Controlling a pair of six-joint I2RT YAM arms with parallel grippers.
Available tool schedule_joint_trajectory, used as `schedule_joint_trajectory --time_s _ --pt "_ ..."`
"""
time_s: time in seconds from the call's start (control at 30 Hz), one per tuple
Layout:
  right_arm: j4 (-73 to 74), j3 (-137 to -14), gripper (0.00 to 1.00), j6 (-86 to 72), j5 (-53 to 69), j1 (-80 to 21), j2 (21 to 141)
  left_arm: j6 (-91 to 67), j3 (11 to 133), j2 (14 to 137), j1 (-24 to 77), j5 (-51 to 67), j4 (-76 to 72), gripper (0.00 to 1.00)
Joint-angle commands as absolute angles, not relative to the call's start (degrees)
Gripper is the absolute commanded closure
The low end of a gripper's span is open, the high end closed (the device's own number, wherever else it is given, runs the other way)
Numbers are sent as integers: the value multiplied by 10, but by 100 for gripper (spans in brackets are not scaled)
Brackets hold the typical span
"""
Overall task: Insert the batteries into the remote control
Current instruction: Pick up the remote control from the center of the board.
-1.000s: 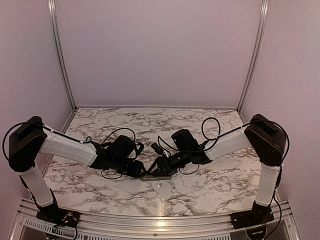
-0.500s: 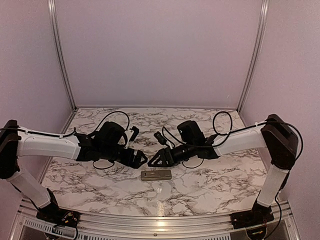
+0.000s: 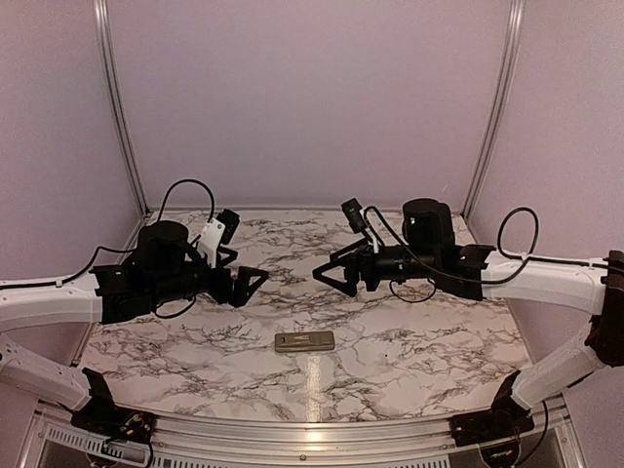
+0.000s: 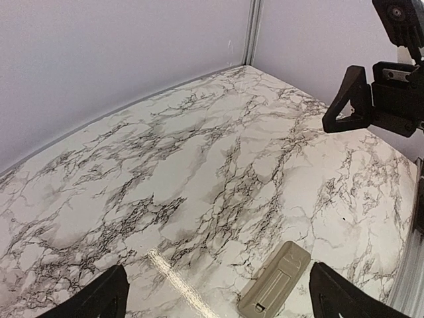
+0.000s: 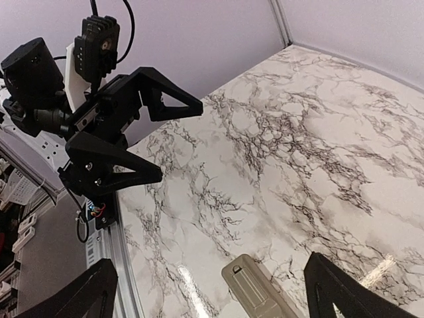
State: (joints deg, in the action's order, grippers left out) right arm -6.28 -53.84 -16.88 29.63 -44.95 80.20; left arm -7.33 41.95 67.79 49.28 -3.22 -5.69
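The remote control (image 3: 303, 341) lies flat on the marble table near the front edge, grey-beige back up, with nothing touching it. It also shows low in the left wrist view, remote control (image 4: 275, 288), and in the right wrist view, remote control (image 5: 255, 288). My left gripper (image 3: 246, 273) hovers open above and to the left of it, left gripper (image 4: 218, 306) with empty jaws. My right gripper (image 3: 327, 271) hovers open above and to the right, right gripper (image 5: 209, 299) also empty. The two grippers face each other. No batteries are in view.
Lilac walls close the table on three sides, with aluminium posts (image 3: 117, 107) at the back corners. An aluminium rail (image 3: 312, 429) runs along the front edge. Loose black cables (image 3: 180, 190) loop over both wrists.
Both grippers were low at the remote a second ago. They have opened, risen and drawn apart, the left to the left and the right to the right, leaving the remote on the table.
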Motion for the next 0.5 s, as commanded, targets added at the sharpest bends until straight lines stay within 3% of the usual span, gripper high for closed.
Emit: schedule_joint_trajectory --time_s 0.0,0.3,0.47 --pt "-37 -498 1 -128 166 -439 743 39 467 716 493 56 5 1" --pt "-31 -424 1 -153 27 -404 622 194 661 935 535 137 245 1" --pt "18 -419 1 -154 34 -398 595 241 770 1052 546 142 351 9"
